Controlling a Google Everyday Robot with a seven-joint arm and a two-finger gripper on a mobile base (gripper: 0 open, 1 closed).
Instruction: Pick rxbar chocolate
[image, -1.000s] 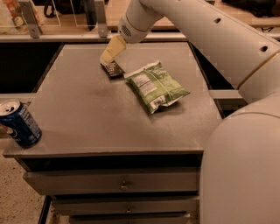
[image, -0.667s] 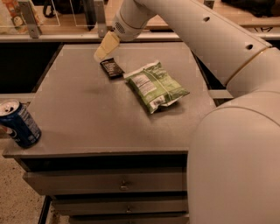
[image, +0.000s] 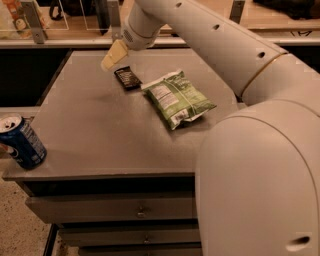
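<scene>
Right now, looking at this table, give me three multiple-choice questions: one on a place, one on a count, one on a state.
1. Where is the blue can? A. The table's front left corner. B. On the floor. C. Far right corner.
2. How many loose things lie on the table? A. One. B. Three. C. Six.
3. How is the rxbar chocolate? A. Lifted in the air. B. Lying flat on the table. C. Standing on end.
Answers: 1 A, it stands by that edge. 2 B, can, bar and green bag. 3 B, the gripper hovers just up-left of it, apart.
</scene>
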